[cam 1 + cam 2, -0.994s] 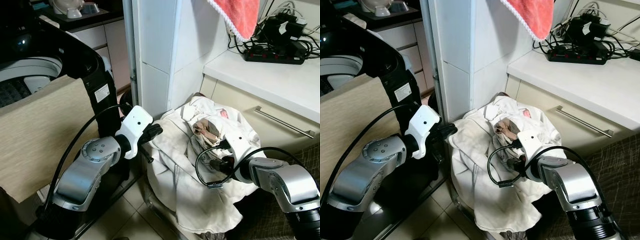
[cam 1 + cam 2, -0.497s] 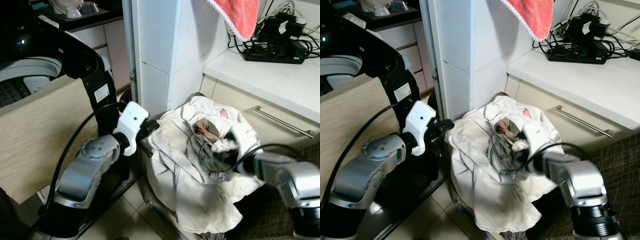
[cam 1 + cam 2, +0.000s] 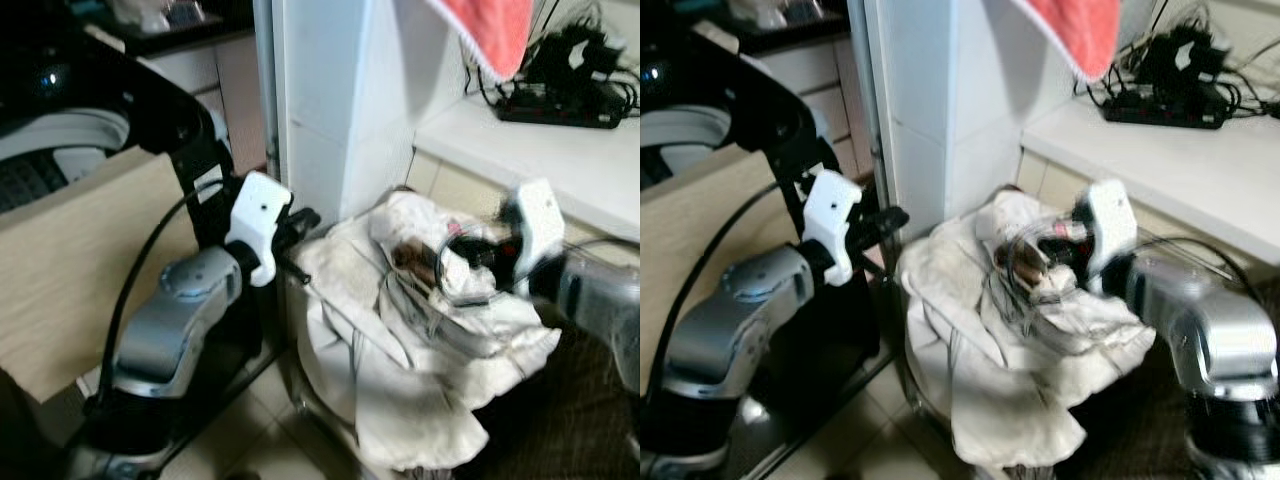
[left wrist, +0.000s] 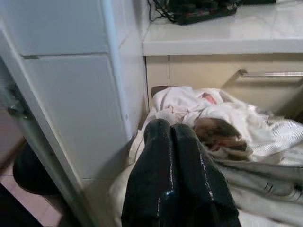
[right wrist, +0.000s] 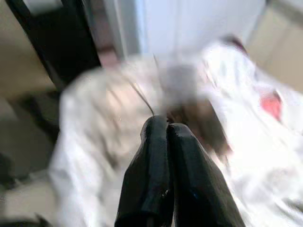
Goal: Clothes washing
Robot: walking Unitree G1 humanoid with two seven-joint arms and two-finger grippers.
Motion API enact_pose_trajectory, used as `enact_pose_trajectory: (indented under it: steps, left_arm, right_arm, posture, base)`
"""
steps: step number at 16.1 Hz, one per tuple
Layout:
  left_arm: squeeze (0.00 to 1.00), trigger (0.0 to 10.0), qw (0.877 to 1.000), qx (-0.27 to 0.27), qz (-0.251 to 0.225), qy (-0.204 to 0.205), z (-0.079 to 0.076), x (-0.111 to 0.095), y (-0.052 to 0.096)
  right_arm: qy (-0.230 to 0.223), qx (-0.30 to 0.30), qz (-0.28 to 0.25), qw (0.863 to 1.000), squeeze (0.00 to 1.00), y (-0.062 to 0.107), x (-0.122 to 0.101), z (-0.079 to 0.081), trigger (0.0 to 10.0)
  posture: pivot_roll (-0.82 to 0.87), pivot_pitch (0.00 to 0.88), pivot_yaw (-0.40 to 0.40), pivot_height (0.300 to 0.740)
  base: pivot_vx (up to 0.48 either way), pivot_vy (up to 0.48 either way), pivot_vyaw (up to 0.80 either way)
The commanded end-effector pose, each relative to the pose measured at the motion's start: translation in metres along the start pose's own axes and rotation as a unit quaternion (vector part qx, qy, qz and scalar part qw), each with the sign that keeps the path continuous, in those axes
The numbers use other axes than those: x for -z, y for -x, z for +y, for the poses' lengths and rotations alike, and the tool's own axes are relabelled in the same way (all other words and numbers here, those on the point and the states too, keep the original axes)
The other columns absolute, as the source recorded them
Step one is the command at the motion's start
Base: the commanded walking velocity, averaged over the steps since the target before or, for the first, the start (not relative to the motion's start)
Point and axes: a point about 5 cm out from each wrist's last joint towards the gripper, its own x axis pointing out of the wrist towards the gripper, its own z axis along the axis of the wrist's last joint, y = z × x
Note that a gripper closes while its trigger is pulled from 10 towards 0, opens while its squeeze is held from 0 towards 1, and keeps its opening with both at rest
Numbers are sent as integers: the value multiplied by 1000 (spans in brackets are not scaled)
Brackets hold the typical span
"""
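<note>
Nearest us, the heap of clothes (image 3: 400, 340) — creased white and cream cloth with a brown patch at its crown — spills down toward the tiled floor (image 3: 260, 435), its long axis running from the cabinet (image 3: 470, 190) out toward us. Our left gripper (image 4: 171, 130), fingers pressed together and empty, hovers at its near-left edge. Our right gripper (image 5: 161, 124) — clenched, blurred — is over the crown; we cannot tell whether it pinches cloth. Beyond left, the washing machine (image 3: 70, 150).

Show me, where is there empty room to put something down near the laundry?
The white counter has a bare stretch in front of the black power strip. Some floor tile lies free between the washing machine and the heaped clothes. That heap is crowded.
</note>
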Motion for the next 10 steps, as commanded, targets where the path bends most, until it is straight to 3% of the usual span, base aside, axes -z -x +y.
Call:
enact_pose_trajectory:
  steps: [1,4,10]
  left_arm:
    - [0,10000,1000,14,9,-22,-7,7,-2]
    - [0,10000,1000,-8,4,-27,-5,9,-2]
    - [0,10000,999,9,9,-39,-8,12,0]
  right_arm:
    - [14,7,5,1000,1000,-2,0,2,10000]
    - [-9,-4,-1,1000,1000,0,-2,9,10000]
    - [24,-37,53,998,1000,6,12,12,10000]
  posture:
    - [-40,0,-3,740]
    - [-42,0,-2,740]
    - [-40,0,3,740]
  base:
    - [0,0,0]
    - [0,0,0]
    - [0,0,0]
